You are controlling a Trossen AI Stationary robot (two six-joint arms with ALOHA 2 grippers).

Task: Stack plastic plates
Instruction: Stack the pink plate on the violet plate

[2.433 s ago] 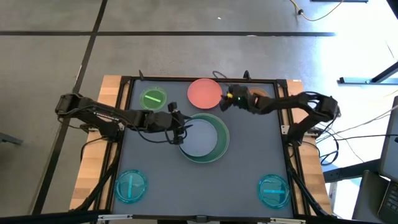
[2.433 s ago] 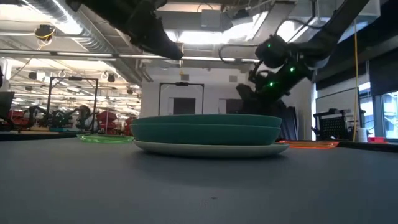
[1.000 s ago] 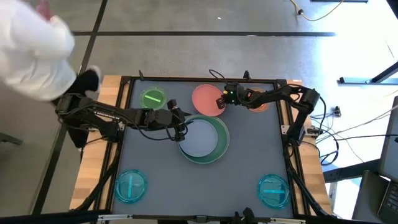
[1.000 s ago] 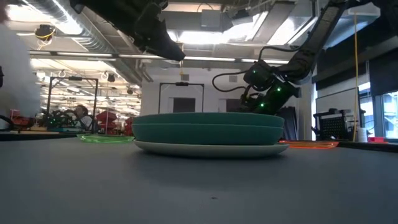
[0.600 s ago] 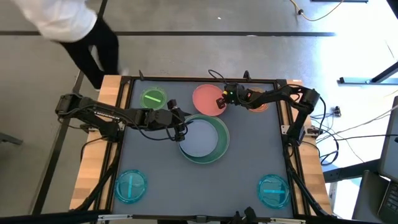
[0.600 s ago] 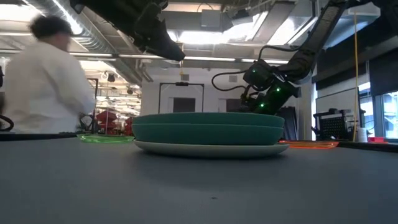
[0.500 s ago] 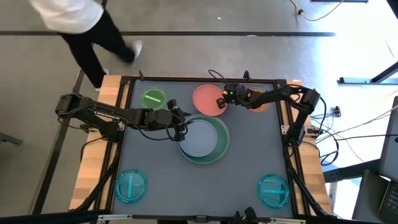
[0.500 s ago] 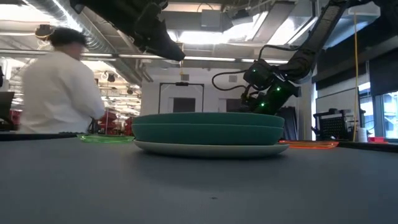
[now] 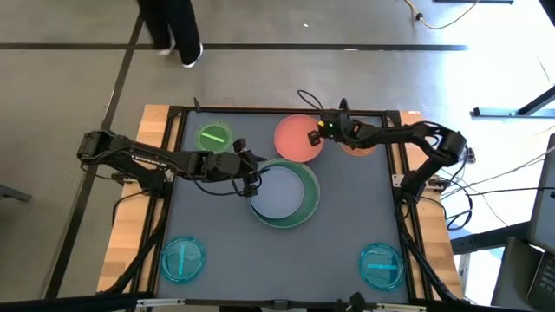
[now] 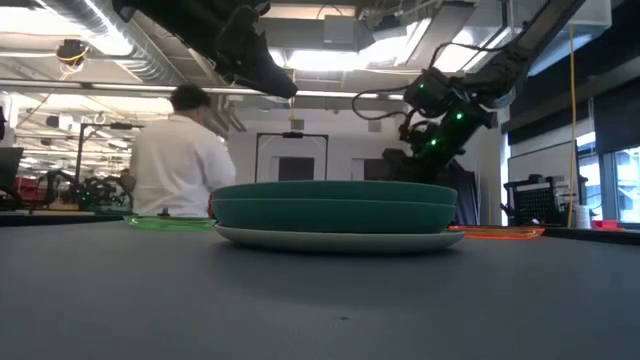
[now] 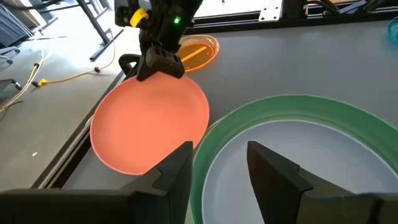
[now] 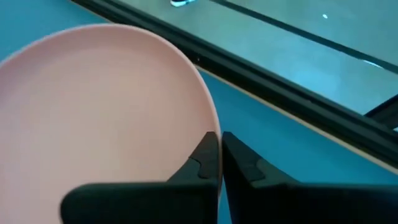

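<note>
A pink plate point(image 9: 295, 139) is at the far middle of the table, and my right gripper point(image 9: 314, 136) is shut on its right rim. In the middle stands a stack: a pale blue plate point(image 9: 282, 195) in a large green plate point(image 9: 310, 186), with a cream plate point(image 10: 330, 238) underneath. My left gripper point(image 9: 257, 179) hangs open above the stack's left rim point(image 11: 214, 146), touching nothing. A small green plate point(image 9: 213, 137), an orange plate point(image 9: 360, 146) and two cyan plates point(image 9: 183, 258) point(image 9: 381, 264) lie flat on the table. My right gripper pinches the pink plate's rim point(image 12: 208, 124) on its right side between its two fingers point(image 11: 158, 62). The fingers come from the table's right, slanting down. The held side is raised; whether the opposite side still rests on the table I cannot tell.
The orange plate lies under my right arm at the far right. A black frame point(image 9: 277, 110) runs around the grey table top. A person in white point(image 10: 180, 160) stands in the room beyond the table.
My right gripper has gone a little toward the table's right edge, taking the pink plate's rim with it; the plate has shifted slightly right. A person has walked past the table's far side.
</note>
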